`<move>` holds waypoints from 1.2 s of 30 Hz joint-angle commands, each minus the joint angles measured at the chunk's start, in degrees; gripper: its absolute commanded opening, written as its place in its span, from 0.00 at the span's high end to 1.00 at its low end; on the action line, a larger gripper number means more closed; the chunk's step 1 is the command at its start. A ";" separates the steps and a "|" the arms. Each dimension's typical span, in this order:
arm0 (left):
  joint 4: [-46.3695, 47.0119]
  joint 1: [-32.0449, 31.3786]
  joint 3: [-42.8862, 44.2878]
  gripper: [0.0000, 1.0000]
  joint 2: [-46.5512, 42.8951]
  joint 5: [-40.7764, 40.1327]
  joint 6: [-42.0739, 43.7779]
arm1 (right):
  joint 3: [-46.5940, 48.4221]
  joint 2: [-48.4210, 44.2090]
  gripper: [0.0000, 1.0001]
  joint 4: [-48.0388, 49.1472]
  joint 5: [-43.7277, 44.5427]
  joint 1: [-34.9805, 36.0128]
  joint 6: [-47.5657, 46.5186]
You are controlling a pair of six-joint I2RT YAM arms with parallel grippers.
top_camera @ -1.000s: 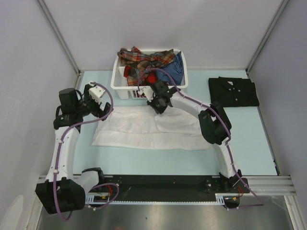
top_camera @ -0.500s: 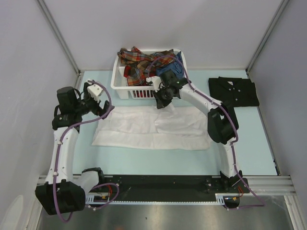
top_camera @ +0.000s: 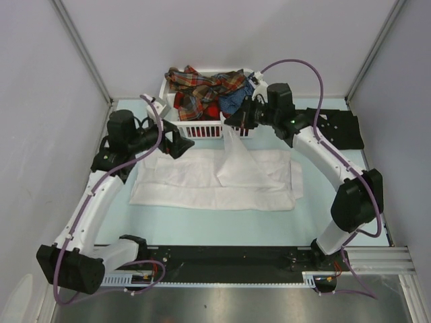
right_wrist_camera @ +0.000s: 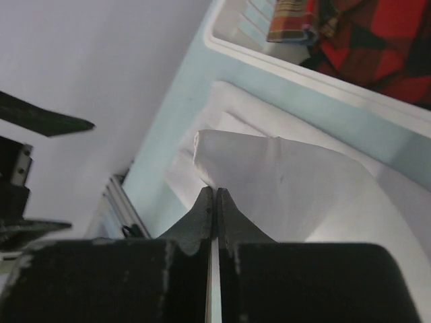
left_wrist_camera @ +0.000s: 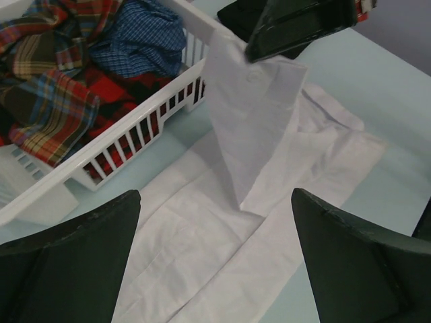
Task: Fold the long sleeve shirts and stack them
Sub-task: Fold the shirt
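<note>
A plain white shirt (top_camera: 195, 183) lies spread flat on the table in front of the basket. My right gripper (top_camera: 237, 124) is shut on a part of it near its far edge and holds that part (left_wrist_camera: 249, 121) up as a hanging flap; the pinch shows in the right wrist view (right_wrist_camera: 215, 191). My left gripper (top_camera: 179, 143) is open and empty above the shirt's far left part, its jaws wide apart over the white cloth (left_wrist_camera: 215, 202). A folded black shirt (top_camera: 340, 131) lies at the back right, partly hidden by my right arm. Plaid shirts (top_camera: 202, 84) and a blue shirt (left_wrist_camera: 145, 40) lie in the basket.
The white slatted basket (top_camera: 202, 128) stands at the back middle, right behind the white shirt and close to both grippers; its rim shows in the wrist views (left_wrist_camera: 135, 124) (right_wrist_camera: 289, 74). Walls close the table on three sides.
My right gripper has risen almost straight up, pulling a part of the white shirt up with it. My left arm has swung right to the shirt's far edge by the basket.
</note>
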 commanded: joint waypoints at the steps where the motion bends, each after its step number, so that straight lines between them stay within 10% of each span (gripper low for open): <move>1: 5.32 -7.98 2.19 0.01 1.52 -9.46 -6.86 | -3.25 -0.74 1.00 12.16 5.65 4.47 15.69; 9: 8.65 -19.59 3.42 0.02 7.68 -22.04 -10.81 | -2.02 -0.56 1.00 6.80 11.20 7.46 14.20; 24: 10.76 -22.67 5.62 0.20 15.95 -35.75 -14.68 | -3.42 -1.17 1.00 7.50 10.86 8.61 15.07; 31: 6.83 -22.59 5.97 0.71 15.68 -34.10 -13.64 | -3.77 -1.79 0.97 6.63 10.24 7.99 14.03; 34: 2.61 -22.59 7.20 1.00 14.98 -28.84 -9.07 | -3.69 -2.93 0.80 6.10 6.13 5.89 10.87; 36: 1.10 -22.59 7.21 1.00 13.50 -26.72 -4.95 | -3.25 -3.81 0.70 4.09 -0.52 2.57 3.87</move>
